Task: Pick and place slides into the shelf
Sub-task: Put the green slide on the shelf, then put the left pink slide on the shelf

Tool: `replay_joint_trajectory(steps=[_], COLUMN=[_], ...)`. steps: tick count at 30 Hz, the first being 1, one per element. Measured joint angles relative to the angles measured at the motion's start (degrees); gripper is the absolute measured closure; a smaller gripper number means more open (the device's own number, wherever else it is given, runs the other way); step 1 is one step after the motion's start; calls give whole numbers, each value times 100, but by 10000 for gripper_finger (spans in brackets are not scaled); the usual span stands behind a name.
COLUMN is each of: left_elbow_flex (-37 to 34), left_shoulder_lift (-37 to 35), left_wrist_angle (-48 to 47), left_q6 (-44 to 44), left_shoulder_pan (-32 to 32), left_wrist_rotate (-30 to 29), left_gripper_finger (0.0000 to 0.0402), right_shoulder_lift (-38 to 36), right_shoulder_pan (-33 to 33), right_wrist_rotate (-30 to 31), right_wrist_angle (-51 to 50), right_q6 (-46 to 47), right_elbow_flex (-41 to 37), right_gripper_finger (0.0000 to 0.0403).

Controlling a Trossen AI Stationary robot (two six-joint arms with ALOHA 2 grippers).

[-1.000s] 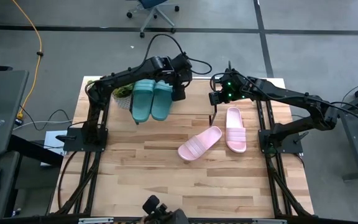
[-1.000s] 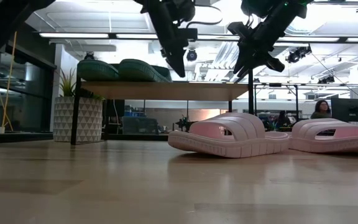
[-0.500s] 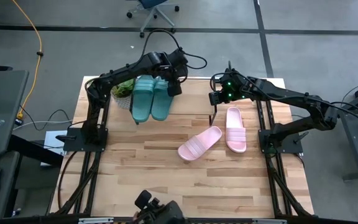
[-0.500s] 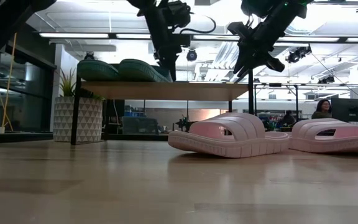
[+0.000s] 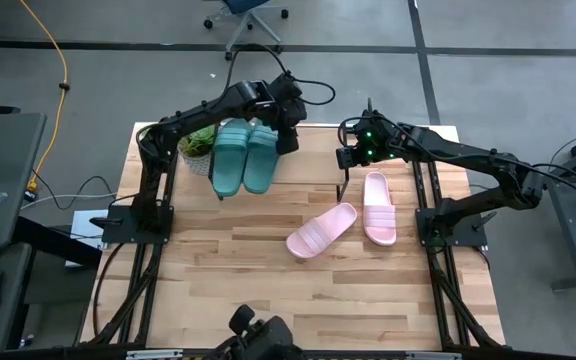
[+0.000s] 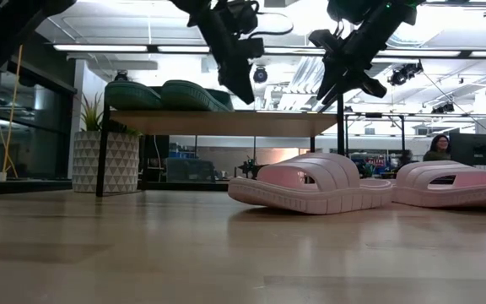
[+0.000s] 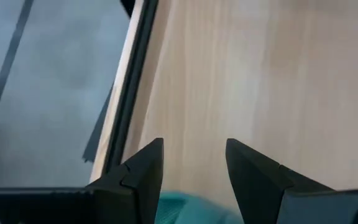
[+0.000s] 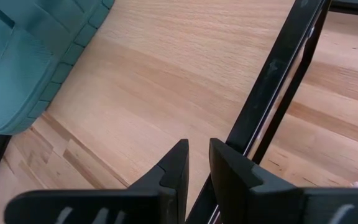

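Observation:
Two dark teal slides lie side by side, soles down, on the left part of the shelf, whose wood plank stands on thin black legs. Two pale pink slides rest soles down on the table, nearer than the shelf. My left gripper hangs open above the plank, just right of the right teal slide, touching nothing. My right gripper hovers at the shelf's right end beside a black leg, fingers a narrow gap apart.
A potted plant stands at the shelf's left end. The near half of the table is bare wood. The plank between the teal slides and the right leg is bare. A person sits far off in the room.
My left gripper dipped toward the right teal slide on the shelf, then rose again and drew a little toward the table's right. Both teal slides have stayed where they were.

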Motion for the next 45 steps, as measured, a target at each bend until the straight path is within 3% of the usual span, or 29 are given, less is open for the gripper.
replay_joint_trajectory(steps=[6,19,40,45], left_elbow_flex=[0,9,0,347], left_shoulder_lift=[0,-2,-2,0], left_wrist_angle=[-550,-882,-488,-470], left_q6=[315,492,419,427], left_shoulder_pan=[4,-5,1,0], left_wrist_rotate=[-604,-1049,-1148,-1004], left_gripper_finger=[241,241,241,241], right_shoulder_lift=[0,0,0,0], right_shoulder_pan=[0,2,2,2], right_wrist_rotate=[-12,-14,-12,-12], right_wrist_angle=[2,17,2,4], right_q6=[27,28,25,-18], right_elbow_flex=[0,0,0,0], right_gripper_finger=[348,348,348,348])
